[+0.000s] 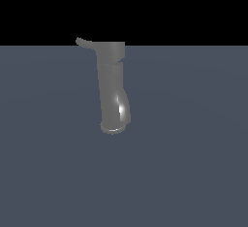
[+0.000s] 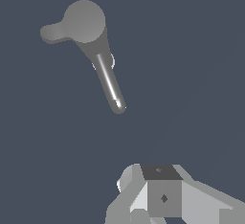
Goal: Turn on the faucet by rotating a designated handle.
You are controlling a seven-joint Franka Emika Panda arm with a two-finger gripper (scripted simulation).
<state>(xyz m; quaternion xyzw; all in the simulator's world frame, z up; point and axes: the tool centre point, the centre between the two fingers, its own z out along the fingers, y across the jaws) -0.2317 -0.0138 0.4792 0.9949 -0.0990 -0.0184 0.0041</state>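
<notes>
The faucet (image 1: 112,85) is a glossy dark-grey tube standing on the grey floor, with its flared rim (image 1: 114,128) at the low end. The handle (image 1: 85,42), a thin curved grey lever, sticks out from the wide upper end toward the exterior view's left. In the wrist view the faucet (image 2: 103,65) is seen from above, and the handle (image 2: 51,32) is a short lobe beside its round top. My gripper (image 2: 162,194) shows only as pale and grey blocks at the picture's edge, well apart from the faucet and touching nothing. It does not show in the exterior view.
A flat grey floor (image 1: 193,148) spreads all around the faucet. Behind it the background is black.
</notes>
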